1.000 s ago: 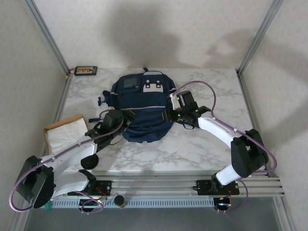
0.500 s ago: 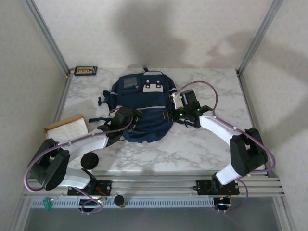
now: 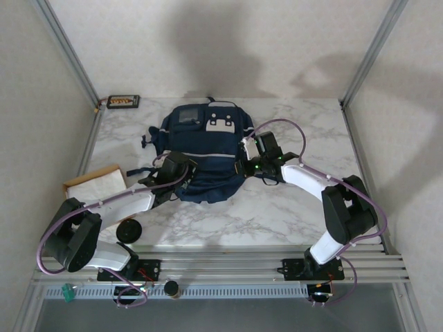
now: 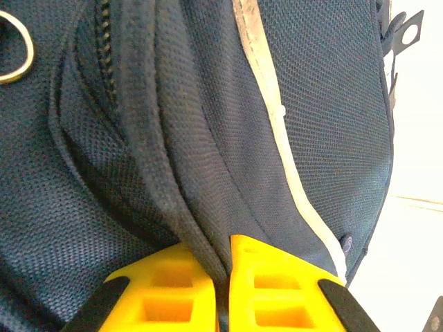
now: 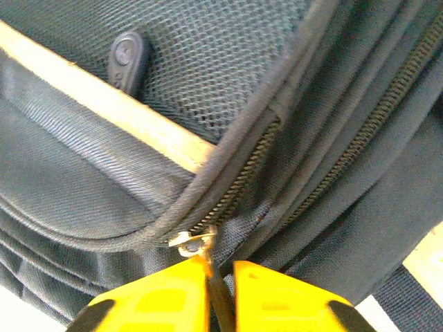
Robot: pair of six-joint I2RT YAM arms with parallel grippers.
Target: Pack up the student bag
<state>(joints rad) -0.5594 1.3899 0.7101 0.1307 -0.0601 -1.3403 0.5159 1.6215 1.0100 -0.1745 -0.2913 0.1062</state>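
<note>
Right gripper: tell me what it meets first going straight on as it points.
The right gripper, shut on the zipper pull, would likely push at once into the student bag right ahead of it.

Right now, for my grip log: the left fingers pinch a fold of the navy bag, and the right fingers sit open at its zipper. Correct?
No: the right fingers are shut on the zipper pull, per the right wrist view. The rest holds.
</note>
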